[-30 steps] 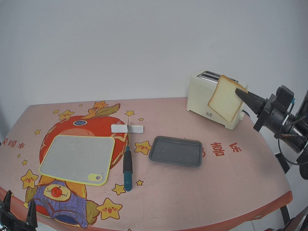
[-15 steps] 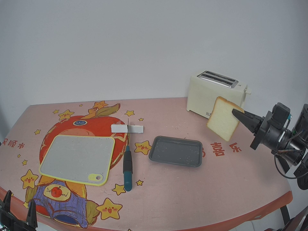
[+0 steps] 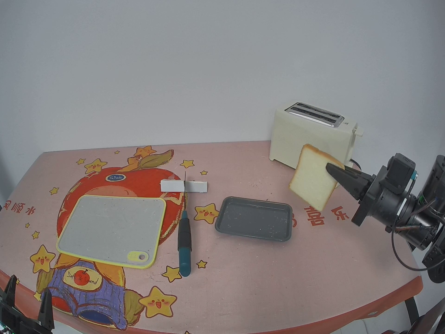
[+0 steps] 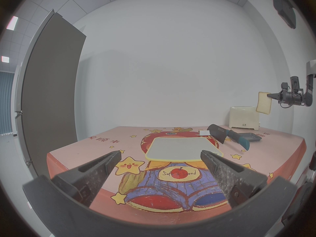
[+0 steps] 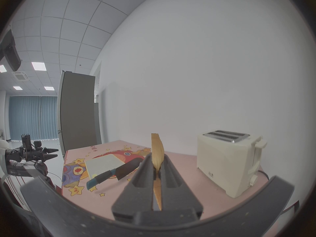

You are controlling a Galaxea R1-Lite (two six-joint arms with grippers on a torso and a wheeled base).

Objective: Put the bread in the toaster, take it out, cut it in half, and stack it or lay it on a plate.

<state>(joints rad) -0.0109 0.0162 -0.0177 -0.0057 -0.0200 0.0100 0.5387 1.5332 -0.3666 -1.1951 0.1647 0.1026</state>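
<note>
While my right end effector (image 3: 333,170) is clamped on just one edge of the bread (image 3: 311,178), the slice hangs off its tips above the bench (image 3: 296,270), near the toaster (image 3: 311,135). I judge a thin bite lets it pivot, tear or drop mid-carry.

We see the right tool (image 3: 333,170) clamped on one edge of the bread (image 3: 311,178), holding the slice tilted in the air in front of the toaster (image 3: 306,135). On the tabletop (image 3: 278,274), the dark plate (image 3: 254,220) lies near the knife (image 3: 185,240), which rests just beside the cutting board (image 3: 111,230).
</note>
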